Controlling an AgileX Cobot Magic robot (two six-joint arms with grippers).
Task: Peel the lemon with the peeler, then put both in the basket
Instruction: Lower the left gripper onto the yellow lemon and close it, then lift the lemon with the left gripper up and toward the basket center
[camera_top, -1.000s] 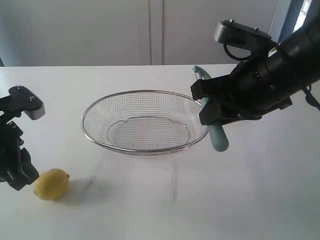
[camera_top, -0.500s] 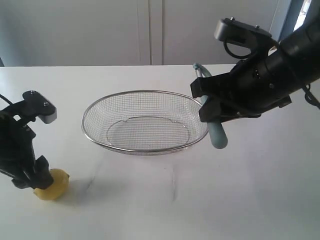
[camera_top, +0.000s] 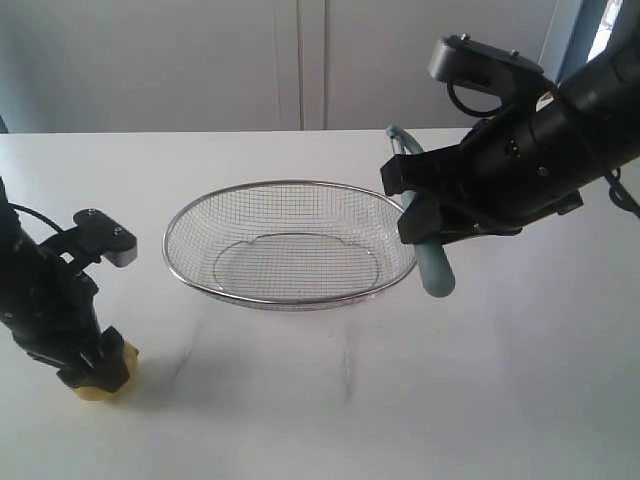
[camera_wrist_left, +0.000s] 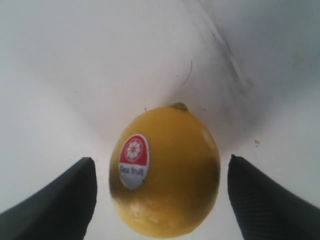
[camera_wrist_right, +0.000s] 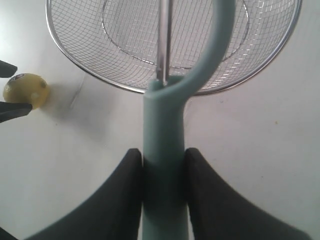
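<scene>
Yellow shows only as a sliver in the exterior view: the lemon (camera_top: 103, 384) lies on the table (camera_top: 500, 400) at about eight o'clock from the basket (camera_top: 290, 183), well apart from it, and the left gripper (camera_top: 92, 362) sits low over it and hides most of it. At three o'clock of the basket the right gripper (camera_top: 428, 218) holds the peeler (camera_top: 436, 272) in the air just beside the rim, handle end down. We see nothing lying in the basket. From the left wrist view we see the lemon between the two dark fingers (camera_wrist_left: 55, 207) with a gap on each side, so this gripper is released and straddles the fruit without touching it. The skin that faces us is whole, with no strip cut from it. A sticker (camera_wrist_left: 133, 160) on it has a red upper part with a white citrus-wheel mark and a white lower part with small dark words that we read as "Sea fruit", though they are blurred. From the right wrist view the fingers (camera_wrist_right: 117, 200) press both sides of the teal handle, so this gripper is clenched on the peeler, whose head reaches out over the basket rim. We judge the task to be at its start: the tool is in hand, but the lemon is not yet grasped, and the peeling and putting both things in the basket are left.
</scene>
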